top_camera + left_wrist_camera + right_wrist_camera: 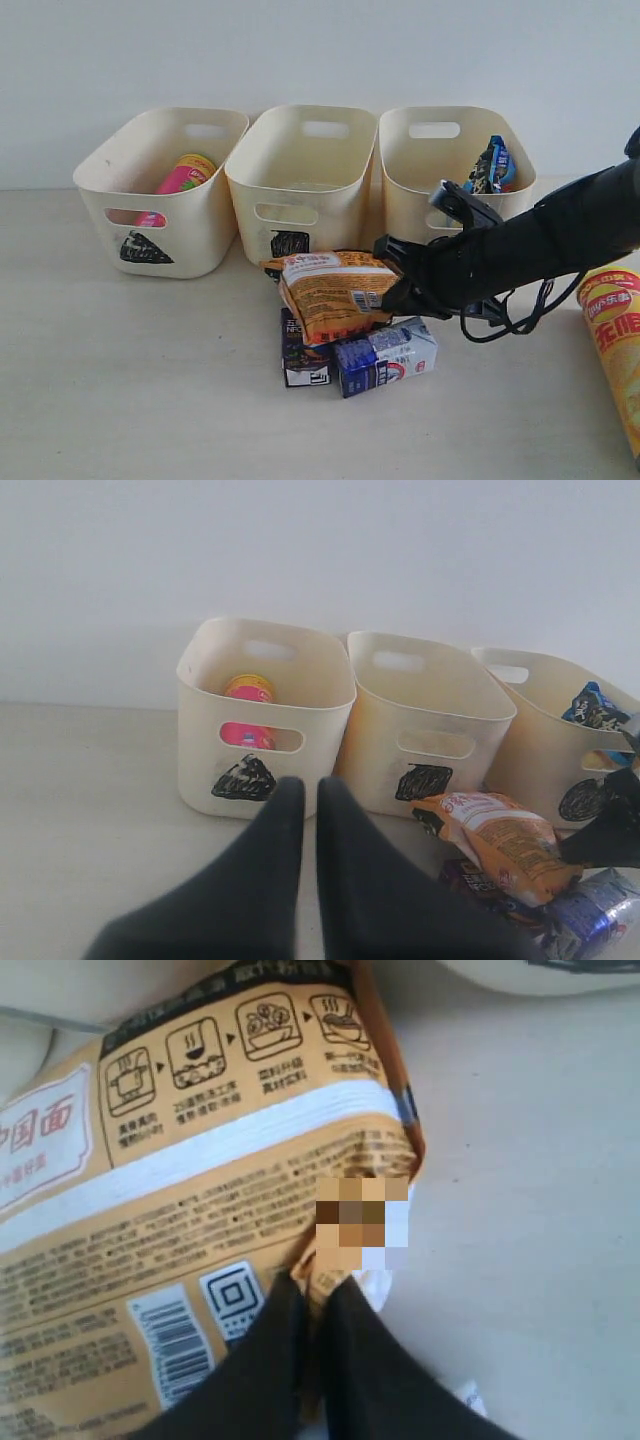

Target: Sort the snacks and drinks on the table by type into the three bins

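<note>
Table: pale and wide, and everything sits on it.
Three bins: side by side at the back. The left one holds the pink tube. Nothing shows in the middle one. The right bin holds the blue-black bag.
Yellow tube: lying on the table at the far right, well apart from the pile.
Orange-brown bag: in front of the middle bin, on top of the two cartons. Its long side runs left to right.
Cartons: the purple juice box and the blue-and-white carton are touching, under the bag.
Right gripper: pinched tight on the bag's right edge.
Left gripper: closed with nothing in it, off on the left side.
Which way to go: the right bin is just behind the right gripper and a little to the right. I think the bag needs a lift up and a short trip back over that rim. The right arm is the nearer one.
</note>
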